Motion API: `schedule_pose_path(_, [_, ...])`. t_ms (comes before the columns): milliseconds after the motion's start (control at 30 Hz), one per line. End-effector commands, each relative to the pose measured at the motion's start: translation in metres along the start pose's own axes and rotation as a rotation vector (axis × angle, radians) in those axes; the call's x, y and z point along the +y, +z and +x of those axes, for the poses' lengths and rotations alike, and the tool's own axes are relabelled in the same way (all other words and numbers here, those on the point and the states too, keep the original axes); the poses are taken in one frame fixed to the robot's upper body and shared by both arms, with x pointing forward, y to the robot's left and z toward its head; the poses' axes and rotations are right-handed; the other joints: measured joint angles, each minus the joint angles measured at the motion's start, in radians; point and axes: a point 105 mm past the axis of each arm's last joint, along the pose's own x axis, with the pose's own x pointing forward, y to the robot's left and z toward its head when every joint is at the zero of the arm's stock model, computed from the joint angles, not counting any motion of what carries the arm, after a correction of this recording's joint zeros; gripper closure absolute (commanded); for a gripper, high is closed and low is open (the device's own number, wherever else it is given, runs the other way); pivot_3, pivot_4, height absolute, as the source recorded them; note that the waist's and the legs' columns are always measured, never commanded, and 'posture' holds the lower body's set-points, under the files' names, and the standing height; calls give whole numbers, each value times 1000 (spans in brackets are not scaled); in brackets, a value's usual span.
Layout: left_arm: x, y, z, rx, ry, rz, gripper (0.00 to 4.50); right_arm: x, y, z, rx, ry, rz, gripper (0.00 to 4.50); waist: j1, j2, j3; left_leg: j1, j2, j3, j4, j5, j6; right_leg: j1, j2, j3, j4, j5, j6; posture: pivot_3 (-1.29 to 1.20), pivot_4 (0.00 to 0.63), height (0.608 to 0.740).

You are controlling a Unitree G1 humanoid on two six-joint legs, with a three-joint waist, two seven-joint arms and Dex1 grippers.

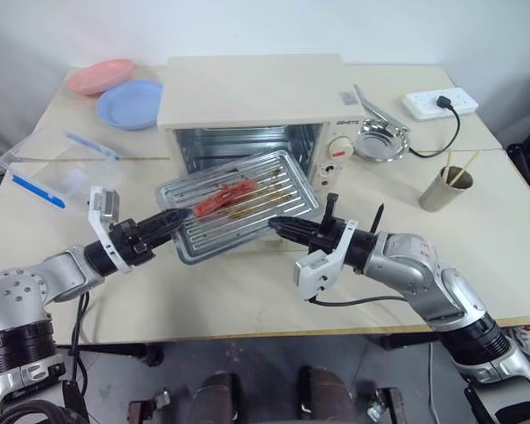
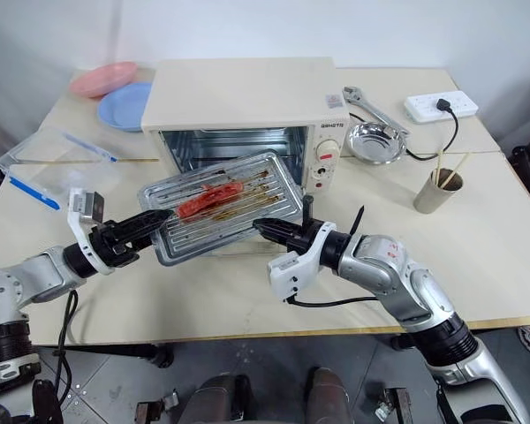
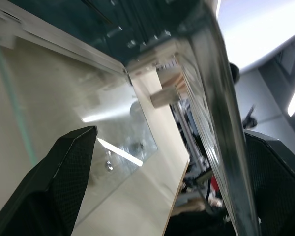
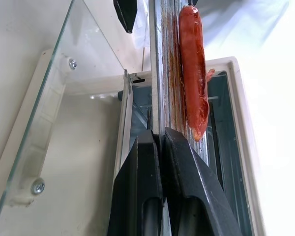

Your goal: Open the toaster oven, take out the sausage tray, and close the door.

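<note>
The cream-white toaster oven (image 1: 247,93) stands at the back of the table with its glass door (image 4: 54,98) folded down flat in front. The ribbed metal sausage tray (image 1: 274,181) is out of the cavity and hangs tilted above the door, with one red sausage (image 1: 225,199) on it. My right gripper (image 1: 278,225) is shut on the tray's near right rim. At the tray's left end, my left gripper (image 1: 184,215) is open. Its fingers (image 3: 64,167) stand wide apart on either side of the tray's rim.
A pink plate (image 1: 100,76) and a blue plate (image 1: 131,103) lie back left, a clear container (image 1: 57,163) with blue clips nearer. Right of the oven are a steel bowl (image 1: 382,141), a power strip (image 1: 439,103) with its cable, and a paper cup (image 1: 446,188) holding sticks.
</note>
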Motion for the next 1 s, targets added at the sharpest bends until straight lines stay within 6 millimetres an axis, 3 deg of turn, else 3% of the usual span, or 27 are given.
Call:
schedule_pose_path(33, [-6, 0, -2, -10, -31, -14, 0, -18, 3, -4, -23, -55, -32, 4479, 0, 0, 0, 0, 0, 0, 0, 0, 0, 0, 0, 0, 0, 0, 0, 0, 150, 740])
schedule_pose_path(133, [-6, 0, -2, -23, -42, -39, 0, -18, 3, -4, -27, -54, -32, 4479, 0, 0, 0, 0, 0, 0, 0, 0, 0, 0, 0, 1, 0, 0, 0, 0, 150, 740])
schedule_pose_path(233, [-6, -1, -1, -26, -43, -53, 592, -19, 4, -3, -31, -57, -28, 4500, 0, 0, 0, 0, 0, 0, 0, 0, 0, 0, 0, 1, 0, 0, 0, 0, 150, 740])
schedule_pose_path(633, [-4, -20, 3, -46, -5, -152, 4362, -22, 10, -4, -79, -55, 66, 4500, 0, 0, 0, 2, 0, 0, 0, 0, 0, 0, 0, 5, 0, 0, 0, 0, 150, 740])
schedule_pose_path(1000, [-12, -41, 5, -133, 49, -241, 4472, -6, 24, -7, -208, 61, 260, 4500, 3, 0, 0, 14, -1, 0, -3, -1, 1, 13, 4, 19, -6, 0, 0, 0, 150, 740])
